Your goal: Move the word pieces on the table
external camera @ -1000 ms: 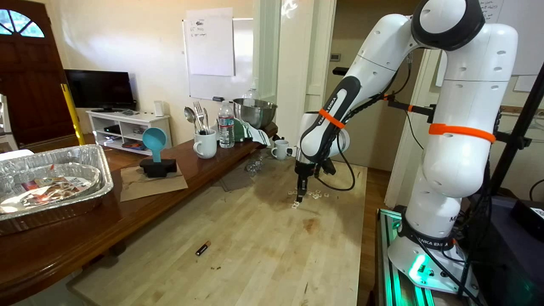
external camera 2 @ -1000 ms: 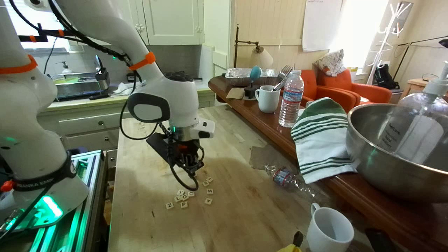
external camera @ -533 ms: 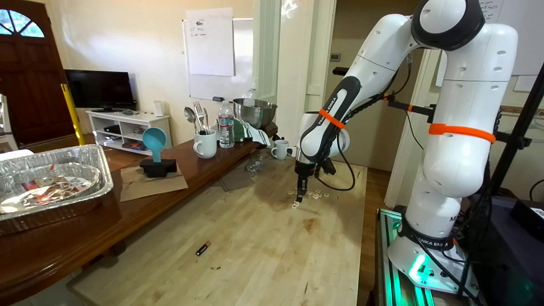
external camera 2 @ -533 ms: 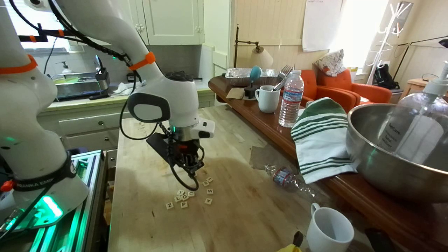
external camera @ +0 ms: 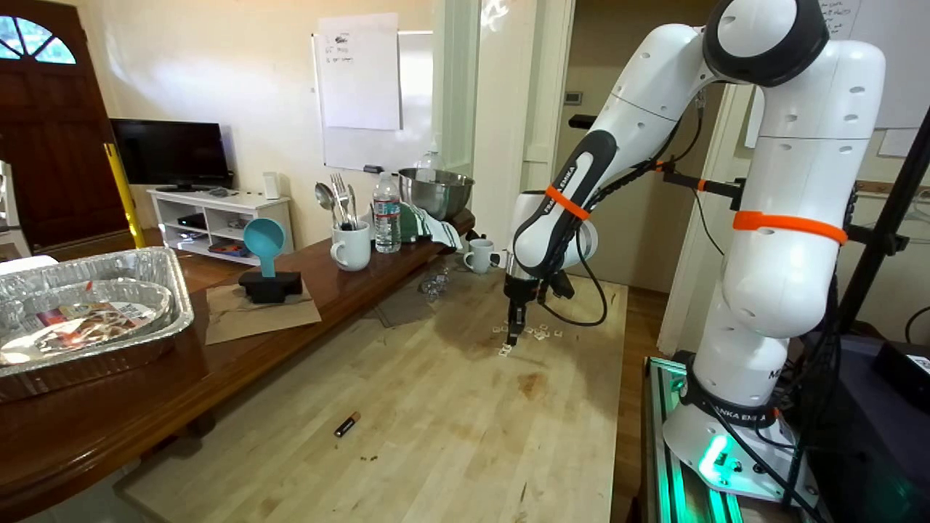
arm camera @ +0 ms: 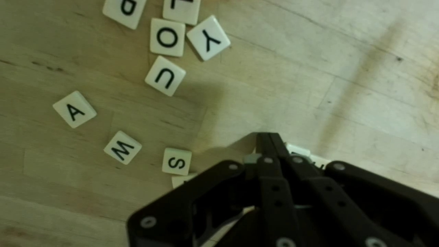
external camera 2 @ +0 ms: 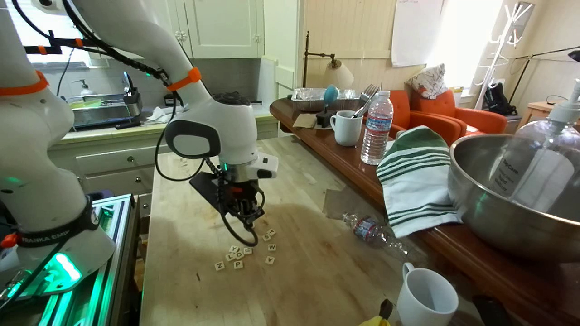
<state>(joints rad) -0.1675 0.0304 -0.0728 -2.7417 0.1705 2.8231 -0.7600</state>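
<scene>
The word pieces are small whitish letter tiles (external camera: 540, 333) lying on the pale wood table (external camera: 450, 436). In an exterior view several loose tiles (external camera 2: 239, 255) lie in front of the gripper (external camera 2: 250, 222), whose fingertips are hidden there. In the wrist view an S tile (arm camera: 176, 162), a W tile (arm camera: 122, 147) and an A tile (arm camera: 74, 109) lie left of my gripper (arm camera: 269, 134); U, O, Y and others lie higher up. My gripper is shut, fingertips together, with nothing seen between them. Two tiles (arm camera: 297, 150) are partly hidden behind the fingers at the right. The fingertips (external camera: 513, 340) are low over the table beside tiles (external camera: 504, 350).
A battery (external camera: 347, 424) lies on the table. A crumpled plastic bottle (external camera 2: 369, 230), a white mug (external camera 2: 429, 296) and a yellow item (external camera 2: 377, 322) lie along one side. A raised dark wooden cabinet edge (external camera 2: 321, 156) carries a bottle, a towel (external camera 2: 419, 194) and a steel bowl (external camera 2: 476, 199).
</scene>
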